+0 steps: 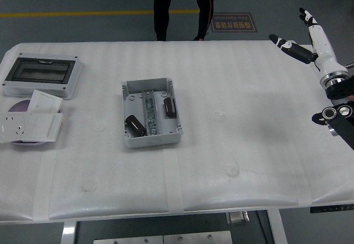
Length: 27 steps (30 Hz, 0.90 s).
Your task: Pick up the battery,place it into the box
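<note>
Near the middle of the white surface [232,144] sits the grey box [150,113], lid off and mouth upward, so that parts can be dropped in from above. Two dark cylindrical batteries lie inside, one battery [168,106] in the right compartment, the other [135,125] in the lower left (both resting flat, apart from each other, divided by a central rail). Judged from this, the placing step looks complete. Right hand [301,36]: raised at the far right edge, well apart from the box, fingers extended and holding nothing, thumb spread. Left arm is not visible
</note>
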Each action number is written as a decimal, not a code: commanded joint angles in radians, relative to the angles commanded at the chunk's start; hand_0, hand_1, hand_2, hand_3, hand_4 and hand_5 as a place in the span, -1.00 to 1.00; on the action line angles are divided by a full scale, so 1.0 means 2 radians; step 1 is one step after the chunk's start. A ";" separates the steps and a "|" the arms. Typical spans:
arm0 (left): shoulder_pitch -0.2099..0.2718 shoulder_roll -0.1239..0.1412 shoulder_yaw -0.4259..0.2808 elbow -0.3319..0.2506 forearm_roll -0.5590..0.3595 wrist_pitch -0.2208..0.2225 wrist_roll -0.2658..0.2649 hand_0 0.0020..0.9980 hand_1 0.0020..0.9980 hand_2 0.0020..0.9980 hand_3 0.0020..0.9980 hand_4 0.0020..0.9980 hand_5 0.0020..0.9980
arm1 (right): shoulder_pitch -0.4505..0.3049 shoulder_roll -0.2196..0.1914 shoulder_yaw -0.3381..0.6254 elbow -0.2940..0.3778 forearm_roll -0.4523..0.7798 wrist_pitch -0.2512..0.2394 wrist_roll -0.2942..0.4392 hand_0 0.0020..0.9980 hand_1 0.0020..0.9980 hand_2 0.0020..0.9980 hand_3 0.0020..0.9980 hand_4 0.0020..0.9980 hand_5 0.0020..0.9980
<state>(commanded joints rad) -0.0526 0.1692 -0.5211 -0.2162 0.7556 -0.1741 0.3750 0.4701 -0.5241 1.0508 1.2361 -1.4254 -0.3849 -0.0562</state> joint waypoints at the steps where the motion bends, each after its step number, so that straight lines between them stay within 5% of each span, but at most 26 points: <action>1: 0.000 0.000 0.001 0.000 -0.002 0.000 -0.001 0.13 0.31 0.11 0.05 -0.04 -0.15 | -0.004 0.001 0.006 0.002 -0.002 0.000 0.000 1.00 0.99 0.95 1.00 0.96 0.28; 27: -0.001 -0.002 0.003 0.000 -0.006 0.004 -0.002 0.14 0.31 0.22 0.10 -0.04 -0.18 | -0.054 0.000 0.089 0.036 -0.075 0.002 -0.021 1.00 1.00 0.98 1.00 0.92 0.36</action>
<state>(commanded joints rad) -0.0544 0.1657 -0.5159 -0.2164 0.7438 -0.1665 0.3702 0.3613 -0.5241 1.2295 1.3089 -1.5752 -0.3812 -0.0988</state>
